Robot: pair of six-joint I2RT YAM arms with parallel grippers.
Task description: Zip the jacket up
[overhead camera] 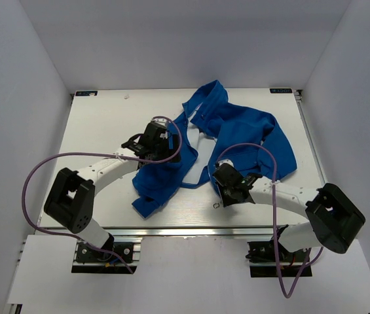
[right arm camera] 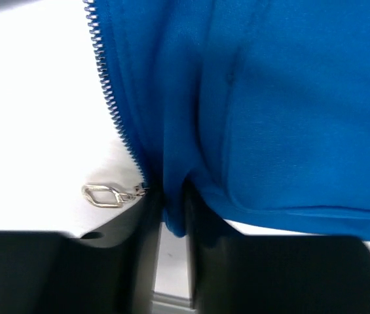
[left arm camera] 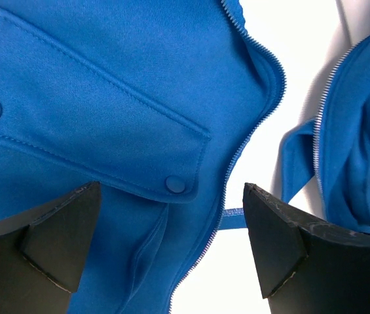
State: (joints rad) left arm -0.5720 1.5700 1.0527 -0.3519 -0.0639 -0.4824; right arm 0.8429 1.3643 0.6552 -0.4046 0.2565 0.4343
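Observation:
The royal-blue jacket (overhead camera: 237, 131) lies open and crumpled on the white table (overhead camera: 106, 131). My left gripper (overhead camera: 165, 147) hovers open over its left front panel. In the left wrist view its fingers (left arm camera: 60, 242) straddle a snap pocket flap (left arm camera: 106, 124) and the left zipper edge (left arm camera: 227, 176), touching nothing. My right gripper (overhead camera: 227, 190) is shut on the bottom hem of the right front panel (right arm camera: 175, 209). The silver zipper pull (right arm camera: 103, 195) lies on the table just left of that pinch, at the end of the zipper teeth (right arm camera: 109, 98).
White walls enclose the table on three sides. A purple cable (overhead camera: 40, 176) loops from each arm. The table's front edge (overhead camera: 191, 230) runs just below the right gripper. A second pocket panel (left arm camera: 361, 150) shows at the right of the left wrist view.

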